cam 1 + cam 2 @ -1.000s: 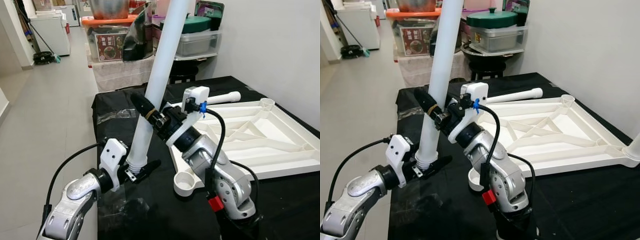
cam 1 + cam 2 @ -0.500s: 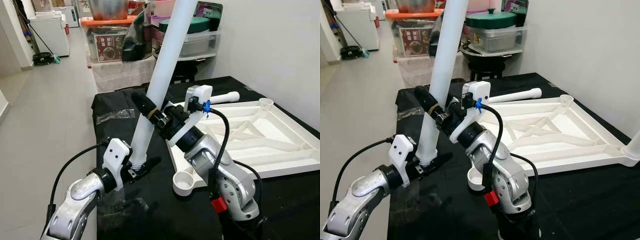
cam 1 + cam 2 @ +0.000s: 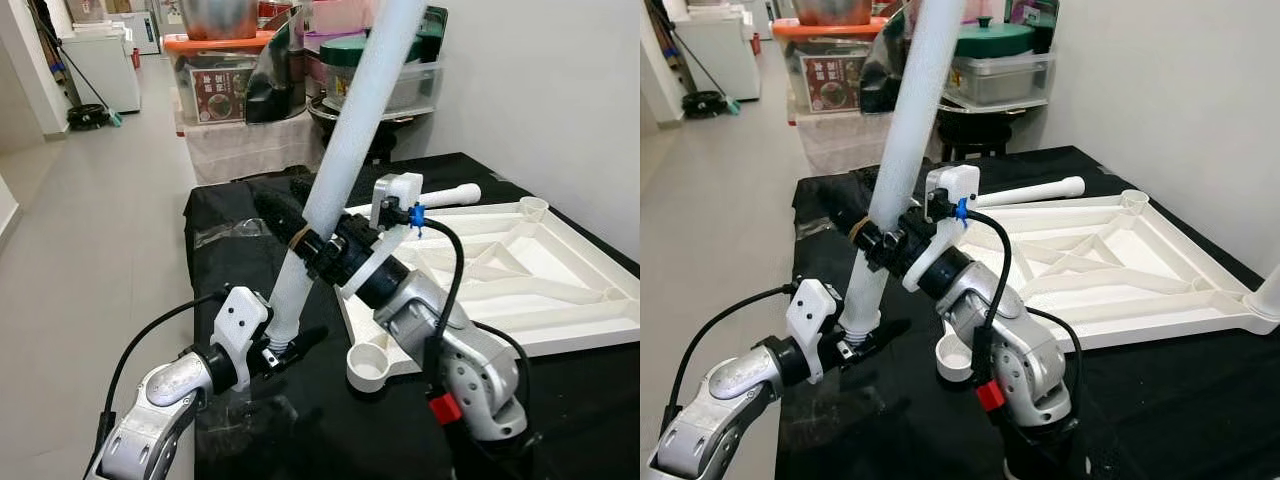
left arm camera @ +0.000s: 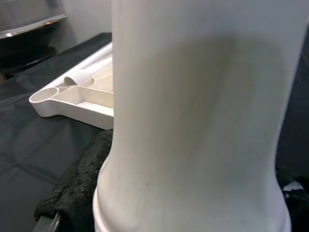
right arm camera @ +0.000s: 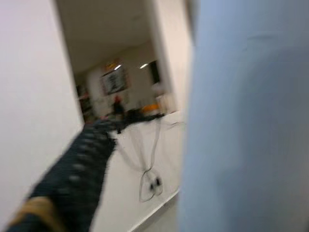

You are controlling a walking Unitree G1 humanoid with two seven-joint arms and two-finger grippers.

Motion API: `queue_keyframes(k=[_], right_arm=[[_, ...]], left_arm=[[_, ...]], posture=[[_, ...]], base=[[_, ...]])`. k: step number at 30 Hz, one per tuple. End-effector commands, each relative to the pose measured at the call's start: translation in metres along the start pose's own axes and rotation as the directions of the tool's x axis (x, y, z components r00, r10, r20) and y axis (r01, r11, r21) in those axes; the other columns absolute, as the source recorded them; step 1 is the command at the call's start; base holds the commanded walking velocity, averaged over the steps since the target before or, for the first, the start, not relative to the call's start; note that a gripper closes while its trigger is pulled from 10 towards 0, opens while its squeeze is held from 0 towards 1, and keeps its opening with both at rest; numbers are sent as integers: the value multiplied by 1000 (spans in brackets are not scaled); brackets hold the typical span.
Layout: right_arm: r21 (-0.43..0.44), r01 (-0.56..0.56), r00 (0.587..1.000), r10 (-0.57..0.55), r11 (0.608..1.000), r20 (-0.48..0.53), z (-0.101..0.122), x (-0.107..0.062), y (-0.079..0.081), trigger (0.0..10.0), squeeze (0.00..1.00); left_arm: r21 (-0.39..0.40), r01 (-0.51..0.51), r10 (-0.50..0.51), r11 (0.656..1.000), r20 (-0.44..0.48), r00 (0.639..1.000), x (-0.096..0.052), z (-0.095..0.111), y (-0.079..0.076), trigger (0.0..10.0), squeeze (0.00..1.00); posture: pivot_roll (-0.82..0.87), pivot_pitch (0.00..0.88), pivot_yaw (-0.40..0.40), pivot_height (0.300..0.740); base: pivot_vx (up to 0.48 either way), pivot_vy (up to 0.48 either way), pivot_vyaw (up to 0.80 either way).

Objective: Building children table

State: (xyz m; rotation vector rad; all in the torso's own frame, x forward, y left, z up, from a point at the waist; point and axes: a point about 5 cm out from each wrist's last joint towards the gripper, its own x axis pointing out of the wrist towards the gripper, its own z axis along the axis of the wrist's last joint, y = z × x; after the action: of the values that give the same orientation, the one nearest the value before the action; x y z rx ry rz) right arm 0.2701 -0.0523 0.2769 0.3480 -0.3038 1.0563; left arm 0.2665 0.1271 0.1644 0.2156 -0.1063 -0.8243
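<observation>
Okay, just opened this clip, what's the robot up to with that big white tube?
It is assembling a small table. Both end effectors grip one white table leg: the left end effector clamps its threaded lower end, the right end effector holds it higher up. The leg is tilted, not yet in the corner socket of the upside-down white tabletop on the black cloth. Another leg lies beyond.

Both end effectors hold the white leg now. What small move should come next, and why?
Probably shift the table leg's threaded lower end toward the corner socket. The left end effector grips that end beside the socket, the right end effector grips mid-leg, and the leg is tilted.
</observation>
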Motion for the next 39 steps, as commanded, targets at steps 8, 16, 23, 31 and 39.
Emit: queue_keyframes(k=[8,16,23,31,39], right_arm=[[80,-48,997,53,996,-63,-5,-1,-3,10000,1000],[135,-52,995,63,990,-78,-16,1,3,6902,0],[165,-77,987,99,983,-128,-33,-4,9,10000,0],[107,-266,957,275,958,-87,-29,-6,26,10000,0],[22,-337,933,337,941,-123,-23,-16,19,10000,0]], left_arm=[[51,74,-73,996,-24,997,-7,0,-4,10000,0],[27,89,-89,996,2,996,-2,1,-16,10000,0],[20,90,-90,996,27,996,1,6,-13,10000,0],[-55,244,-245,968,-5,969,-6,0,-34,10000,0],[-94,317,-322,944,-52,945,-23,-8,-41,10000,0]], posture=[[54,0,-17,740],[53,0,-23,740],[57,0,-25,740],[61,0,-21,740],[65,0,-24,740]], base=[[0,0,0],[0,0,0],[0,0,0],[0,0,0],[0,0,0]])
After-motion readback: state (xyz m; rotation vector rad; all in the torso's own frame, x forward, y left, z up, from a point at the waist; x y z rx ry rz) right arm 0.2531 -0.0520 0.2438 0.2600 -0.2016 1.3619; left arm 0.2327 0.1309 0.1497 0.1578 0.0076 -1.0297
